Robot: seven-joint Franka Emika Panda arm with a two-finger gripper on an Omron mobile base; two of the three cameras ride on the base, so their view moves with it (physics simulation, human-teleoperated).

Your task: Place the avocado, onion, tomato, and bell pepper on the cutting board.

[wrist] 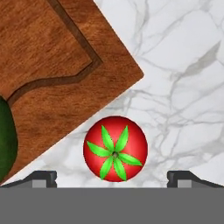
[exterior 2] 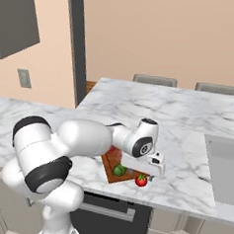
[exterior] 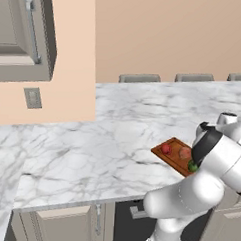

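The reddish-brown cutting board (exterior: 173, 158) (exterior 2: 111, 164) (wrist: 48, 61) lies near the marble counter's front edge. On it sit the dark red bell pepper (exterior: 165, 148), the pale onion (exterior: 185, 153) and the green avocado (exterior: 192, 167) (exterior 2: 118, 170) (wrist: 5, 138). The bright red tomato (exterior 2: 141, 180) (wrist: 115, 148), with its green leafy top, rests on the counter just off the board's corner. My gripper (exterior 2: 151, 177) (wrist: 114, 178) hangs open straight above the tomato. In the hand view the fingertips (wrist: 41, 178) stand wide on either side of the tomato, not touching it.
A grey sink basin (exterior 2: 224, 166) lies in the counter to the right. Chair backs (exterior: 139, 78) (exterior 2: 155, 80) line the far side. Wall cabinets (exterior: 22, 32) hang at the left. The counter's front edge (exterior 2: 182, 208) runs close in front of the tomato.
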